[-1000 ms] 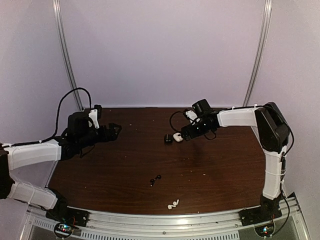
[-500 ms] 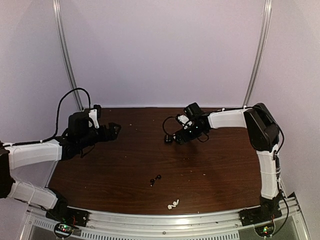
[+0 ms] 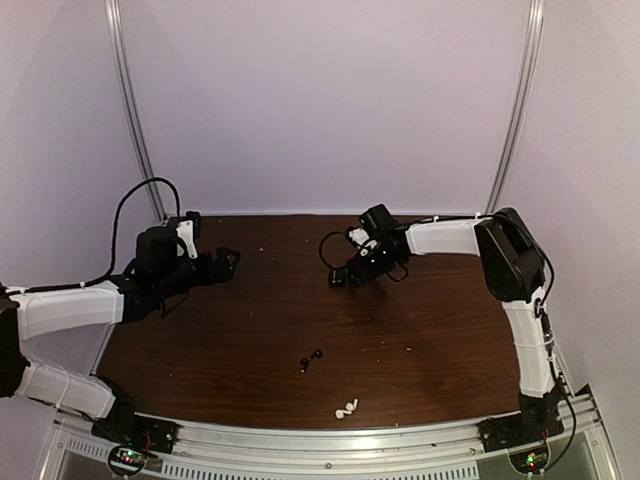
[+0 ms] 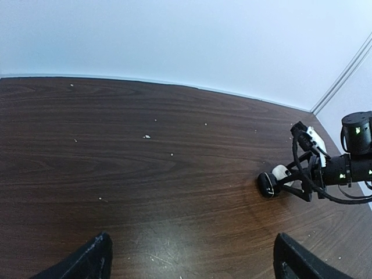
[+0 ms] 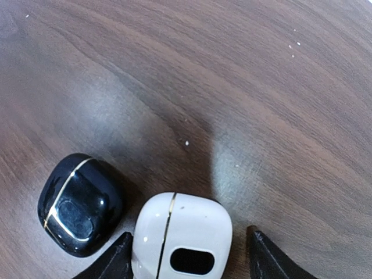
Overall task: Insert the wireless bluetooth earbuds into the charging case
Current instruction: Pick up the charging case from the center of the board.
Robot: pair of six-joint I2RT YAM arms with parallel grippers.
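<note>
Far across the table [image 3: 450, 330], right gripper [image 5: 187, 247] straddles white case [image 5: 181, 226], jaws apart, apparently unclamped (4 earbuds [image 3: 346, 408] wait); closing comes next.

- Cases: two, one black case [image 5: 80, 212] and one white case [image 5: 181, 238].
- Earbuds: four in the top view, two black earbuds [image 3: 311, 360] and two white earbuds [image 3: 346, 408]. They are so tiny that the count within each pair is only just legible.
- Arms: two, a left arm [image 3: 70, 305] and a right arm [image 3: 450, 237].
- Grippers: two, a left gripper [image 3: 232, 258] and a right gripper [image 5: 189, 258], each with two fingers.
- Table [image 3: 440, 350]: one.
- Rails on the back wall: two, a left rail [image 3: 130, 110] and a right rail [image 3: 520, 100].
- Pale specks [image 4: 146, 136] on the wood: several, too small to count exactly.
</note>
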